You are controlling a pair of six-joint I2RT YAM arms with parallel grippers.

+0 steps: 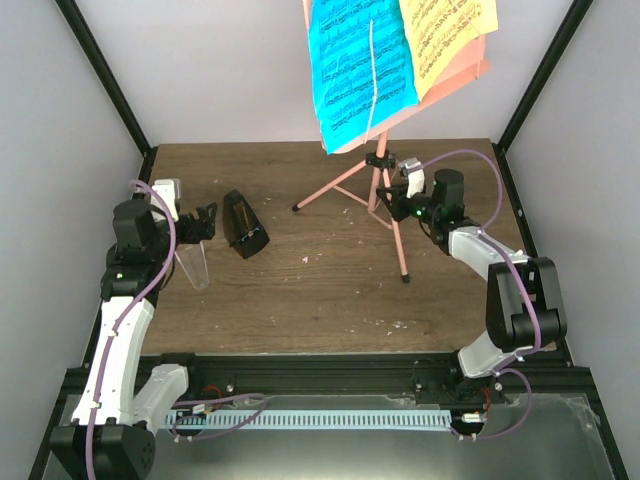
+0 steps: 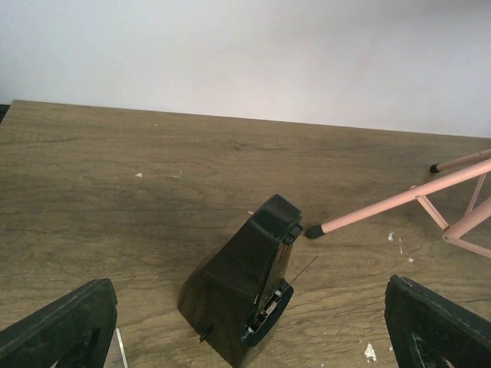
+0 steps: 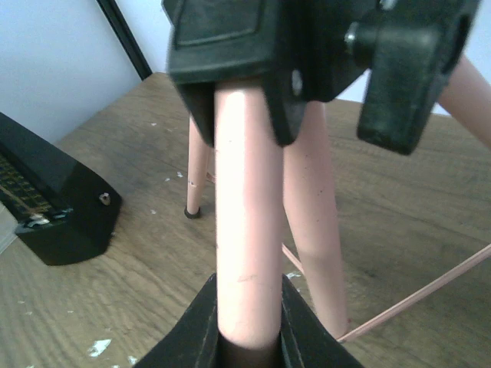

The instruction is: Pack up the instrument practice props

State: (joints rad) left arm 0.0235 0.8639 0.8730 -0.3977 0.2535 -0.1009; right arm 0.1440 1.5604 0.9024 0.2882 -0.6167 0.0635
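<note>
The salmon-pink music stand (image 1: 385, 215) stands on its tripod at the back right of the table. Blue (image 1: 360, 70) and yellow (image 1: 448, 35) sheet-music pages rest on its desk. My right gripper (image 1: 390, 195) is shut on one of the stand's tripod legs (image 3: 247, 215), just below the black leg hub (image 3: 307, 46); the jaws (image 3: 247, 322) press both sides of the tube. The black pyramid metronome (image 1: 243, 225) stands upright at the left. My left gripper (image 1: 203, 222) hovers beside it, open. In the left wrist view the metronome (image 2: 245, 299) sits between the wide-apart fingers (image 2: 61, 326), untouched.
A clear plastic piece (image 1: 192, 265) lies under the left wrist. One tripod leg's black foot (image 2: 314, 230) rests close behind the metronome. Black frame posts (image 1: 105, 80) and white walls box in the wooden table (image 1: 320, 290). White flecks dot the wood.
</note>
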